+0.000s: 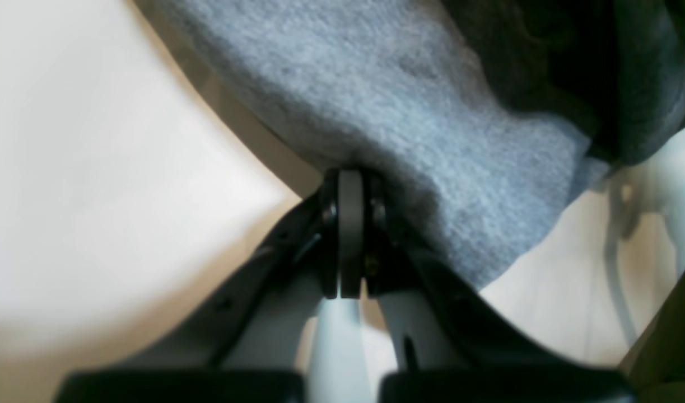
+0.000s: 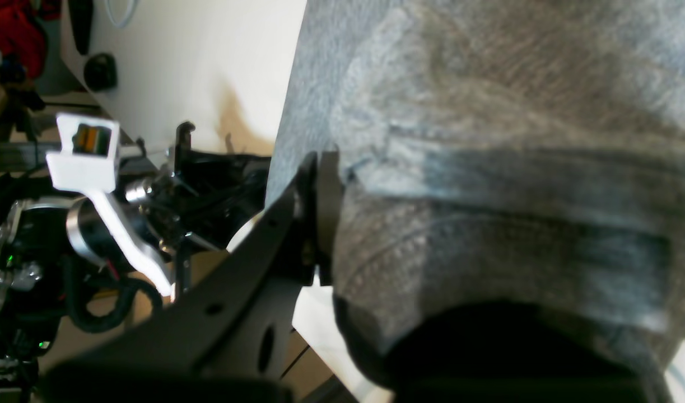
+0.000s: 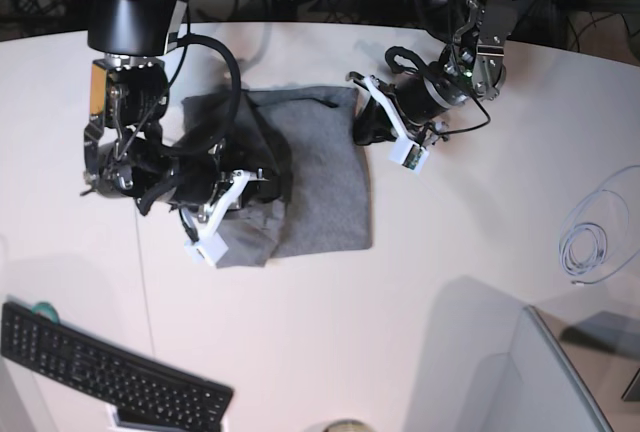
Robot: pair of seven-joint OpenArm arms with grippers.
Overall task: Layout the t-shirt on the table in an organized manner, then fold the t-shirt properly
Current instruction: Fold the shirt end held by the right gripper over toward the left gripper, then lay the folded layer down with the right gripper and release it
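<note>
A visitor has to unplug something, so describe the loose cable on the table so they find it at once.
Start from the white table in the base view and go to its right edge, well away from the grey t-shirt and both arms. There lies the coiled cable, alone: thin, pale, looped into a small ring, unlike the flat black keyboard at the opposite corner.

The t-shirt (image 3: 320, 182) is a plain heather grey, its knit flecked lighter and darker, and it reads bluish-grey just beyond the left gripper (image 1: 350, 184), whose fingers are black with a mid-grey pad between them. The table (image 3: 400, 332) under both grippers is smooth white, turning cream in the wrist views. The right gripper (image 2: 317, 162) is black too, and behind it the arm carries a white bracket (image 2: 90, 162), while the keyboard (image 3: 110, 372) is black.
</note>
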